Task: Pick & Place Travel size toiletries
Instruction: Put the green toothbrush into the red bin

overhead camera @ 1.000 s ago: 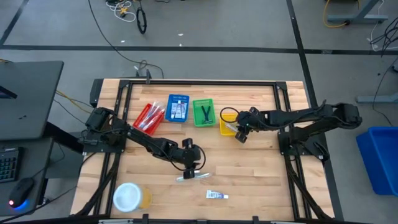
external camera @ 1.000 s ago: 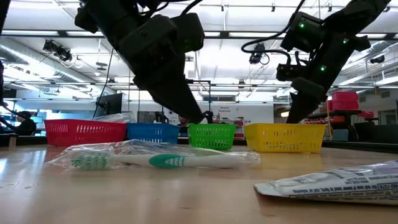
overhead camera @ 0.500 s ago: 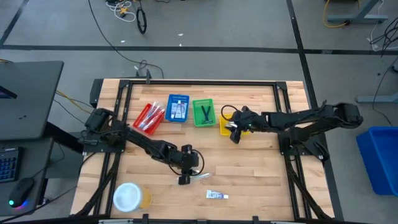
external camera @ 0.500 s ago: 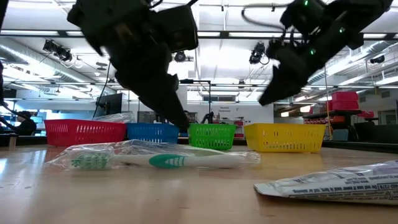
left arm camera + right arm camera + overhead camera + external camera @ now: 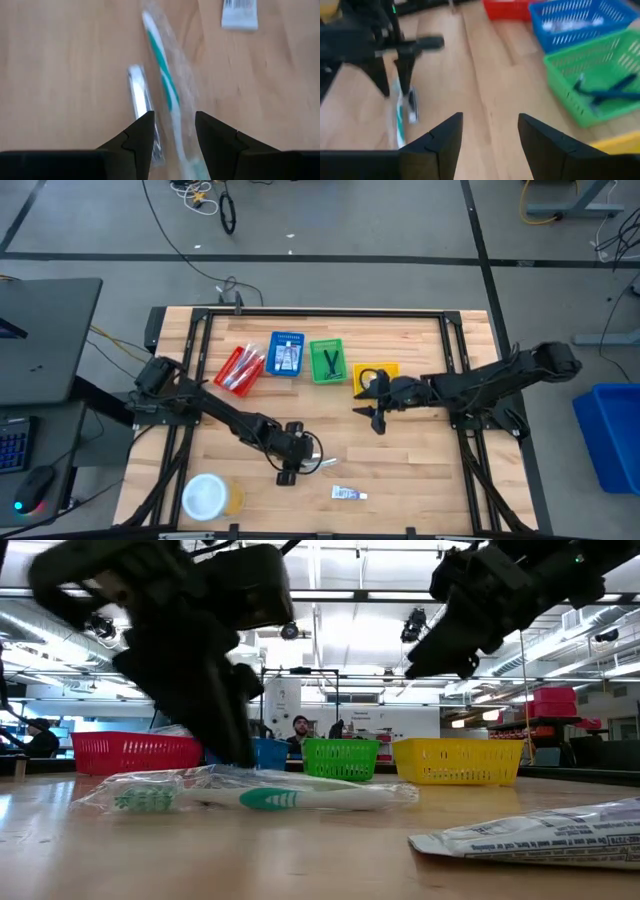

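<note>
Left gripper [image 5: 172, 132]: you had its jaws open, straddling the clear-wrapped green-and-white toothbrush [image 5: 162, 80] at the counter's near middle.
Toothbrush: it lay flat on the wooden counter [image 5: 400, 470], with a small silvery tube [image 5: 141, 100] just beside it.
White toothpaste tube [image 5: 348, 494]: it lay near the counter's near edge, right of the toothbrush.
Right gripper [image 5: 377, 416]: you held it above the counter near the yellow bin [image 5: 388, 370], jaws open and empty.

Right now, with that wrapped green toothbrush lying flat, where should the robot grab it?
Probably mid-handle, from straight above. The toothbrush is long, thin and flat on the table, so the left gripper's open jaws can best close across its narrow width.
</note>
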